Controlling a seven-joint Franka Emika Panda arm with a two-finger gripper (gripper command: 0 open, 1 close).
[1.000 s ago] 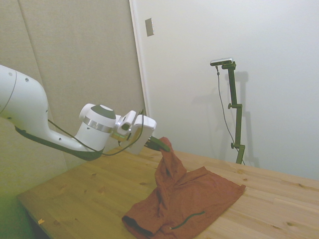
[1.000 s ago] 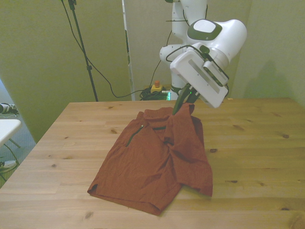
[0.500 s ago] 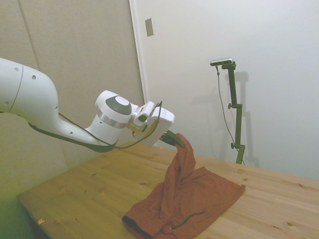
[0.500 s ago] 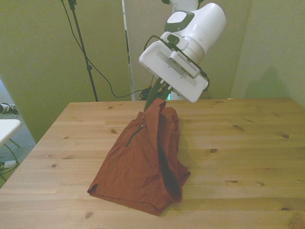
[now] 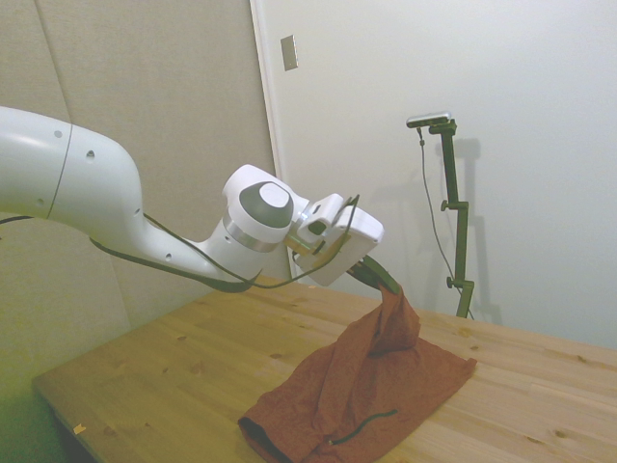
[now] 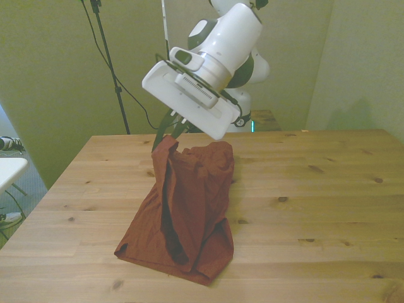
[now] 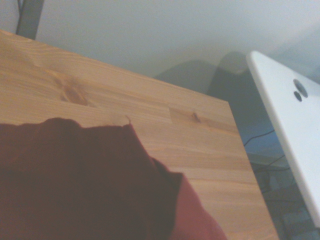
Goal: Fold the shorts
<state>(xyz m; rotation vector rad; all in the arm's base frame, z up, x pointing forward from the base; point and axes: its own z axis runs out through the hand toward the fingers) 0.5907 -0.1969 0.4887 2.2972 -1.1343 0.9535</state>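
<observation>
The rust-red shorts (image 5: 371,391) lie on the wooden table, with one edge pulled up into a peak. My gripper (image 5: 388,285) is shut on that raised edge, tilted, a short way above the table. In the front view the shorts (image 6: 189,208) hang from the gripper (image 6: 165,136) as a tall fold toward the front view's left, the lower part resting on the table. A thin dark green pocket line (image 5: 364,424) shows near the table's near edge in the side view. Close by, the wrist view shows red fabric (image 7: 75,185) over the wood.
The wooden table (image 6: 328,208) stretches wide toward the front view's right. A white table corner (image 6: 9,169) stands off the front view's left. Cables and a stand sit behind the table's far edge. The table's corner edge (image 7: 235,150) is near the fabric in the wrist view.
The gripper has carried the held edge of the shorts across toward the front view's left. The lifted flap has swung over the rest of the garment, which has narrowed into a taller fold.
</observation>
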